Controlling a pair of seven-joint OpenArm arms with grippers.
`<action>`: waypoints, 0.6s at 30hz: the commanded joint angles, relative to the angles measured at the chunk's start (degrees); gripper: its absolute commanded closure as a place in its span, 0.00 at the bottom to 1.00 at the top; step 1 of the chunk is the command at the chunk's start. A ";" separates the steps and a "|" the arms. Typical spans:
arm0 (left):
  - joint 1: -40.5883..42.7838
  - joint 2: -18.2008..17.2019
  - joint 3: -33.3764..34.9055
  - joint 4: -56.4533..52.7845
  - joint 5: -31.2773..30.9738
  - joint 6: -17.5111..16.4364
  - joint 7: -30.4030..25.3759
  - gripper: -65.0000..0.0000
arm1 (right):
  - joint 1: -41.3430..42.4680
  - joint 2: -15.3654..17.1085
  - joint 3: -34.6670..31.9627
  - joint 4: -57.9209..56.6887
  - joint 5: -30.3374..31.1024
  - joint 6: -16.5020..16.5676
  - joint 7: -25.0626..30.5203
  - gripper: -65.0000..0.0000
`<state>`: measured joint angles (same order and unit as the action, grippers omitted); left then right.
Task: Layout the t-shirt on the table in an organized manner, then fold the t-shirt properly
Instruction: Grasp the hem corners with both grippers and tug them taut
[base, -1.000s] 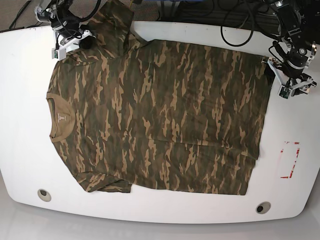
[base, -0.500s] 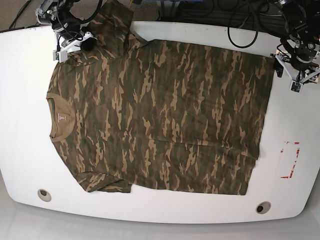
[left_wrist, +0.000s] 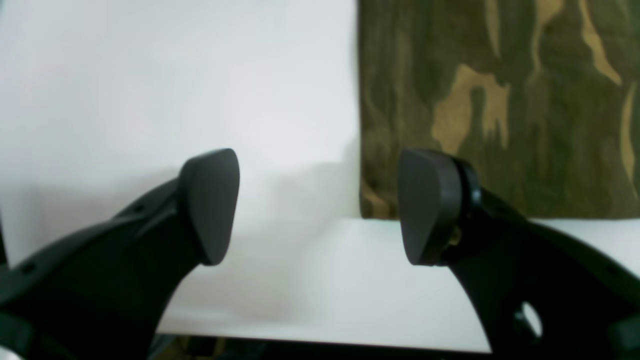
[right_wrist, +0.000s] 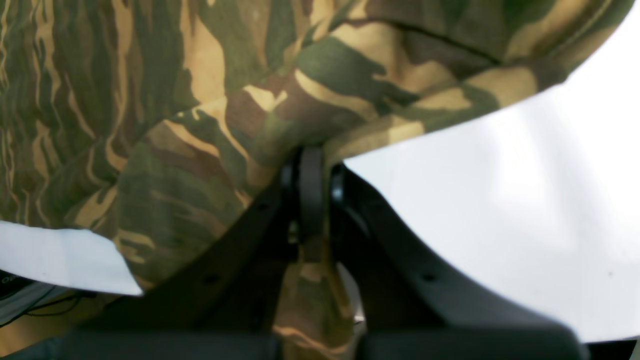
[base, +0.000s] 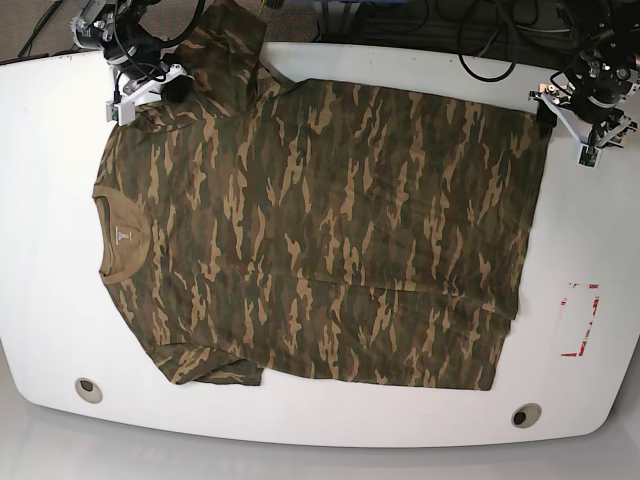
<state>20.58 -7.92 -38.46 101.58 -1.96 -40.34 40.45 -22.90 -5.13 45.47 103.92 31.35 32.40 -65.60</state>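
The camouflage t-shirt (base: 320, 230) lies spread flat on the white table (base: 50, 250), collar to the left and hem to the right. My right gripper (base: 150, 92) is at the far left shoulder, shut on a bunched fold of the t-shirt (right_wrist: 200, 100); in the right wrist view the cloth is pinched between the gripper's (right_wrist: 312, 165) closed jaws. My left gripper (base: 568, 128) hovers open just off the hem's far corner. The left wrist view shows that gripper (left_wrist: 320, 200) empty, with the t-shirt corner (left_wrist: 500, 100) right behind the right-hand finger.
The far sleeve (base: 228, 40) hangs over the table's back edge. A red-marked rectangle (base: 580, 320) lies at the right, and two grommet holes (base: 88, 390) (base: 526, 415) sit near the front edge. Black cables (base: 480, 50) trail over the back edge.
My left gripper, open throughout, has drawn back from beside the hem toward the table's far right corner. The right gripper barely moved, still holding the shoulder cloth.
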 joint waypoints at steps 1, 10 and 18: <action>1.09 -0.91 -0.36 1.06 -3.54 0.34 -1.37 0.30 | -0.27 -0.02 -0.07 0.21 -1.77 -0.27 -1.34 1.00; 1.71 -0.65 -0.36 0.88 -5.74 0.34 -1.37 0.30 | -0.27 -0.02 -0.07 0.21 -1.60 -0.27 -1.34 1.00; 1.71 -0.30 -0.27 -2.11 -5.74 0.34 -1.46 0.30 | -0.36 -0.02 -0.07 0.21 -1.60 -0.27 -1.34 1.00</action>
<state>22.09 -7.68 -38.52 99.53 -7.03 -40.12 39.83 -22.92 -5.13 45.47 103.92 31.38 32.40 -65.63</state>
